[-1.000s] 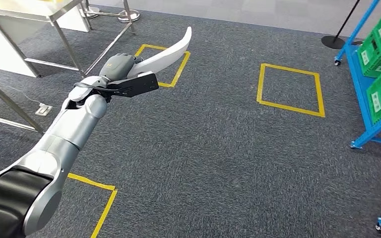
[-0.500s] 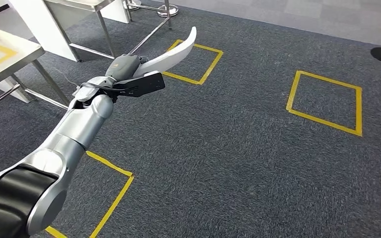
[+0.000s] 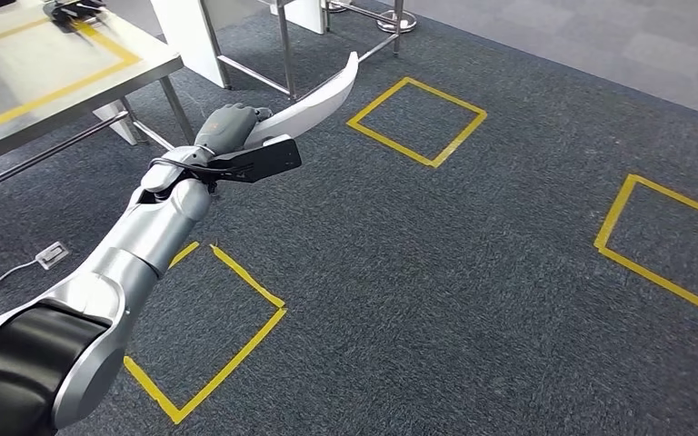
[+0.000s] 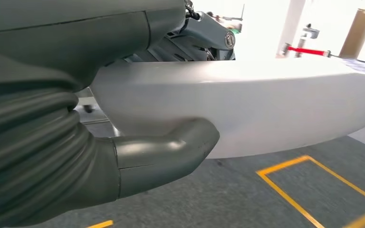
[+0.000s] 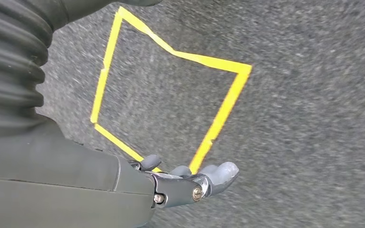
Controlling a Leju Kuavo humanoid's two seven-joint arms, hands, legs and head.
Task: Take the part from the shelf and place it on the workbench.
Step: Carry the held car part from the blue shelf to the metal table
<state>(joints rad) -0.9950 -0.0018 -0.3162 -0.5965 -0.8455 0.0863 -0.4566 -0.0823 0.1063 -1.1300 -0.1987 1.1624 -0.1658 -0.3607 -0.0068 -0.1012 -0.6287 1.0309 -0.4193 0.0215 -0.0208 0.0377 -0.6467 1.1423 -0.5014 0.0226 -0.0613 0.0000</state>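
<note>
My left hand (image 3: 227, 125) grips the white curved part (image 3: 314, 98) at its near end, thumb (image 4: 171, 152) pressed against its side. Its long axis runs up and right in the head view, tip toward the frame's top. The workbench (image 3: 73, 86) sits upper left. Yellow tape squares (image 3: 416, 120) mark the carpet. My right hand (image 5: 190, 183) holds nothing, fingers loosely extended.

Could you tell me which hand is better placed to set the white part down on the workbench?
Left. The left hand already holds the white part, and the workbench lies on that side. The right hand hangs over the carpet holding nothing.
</note>
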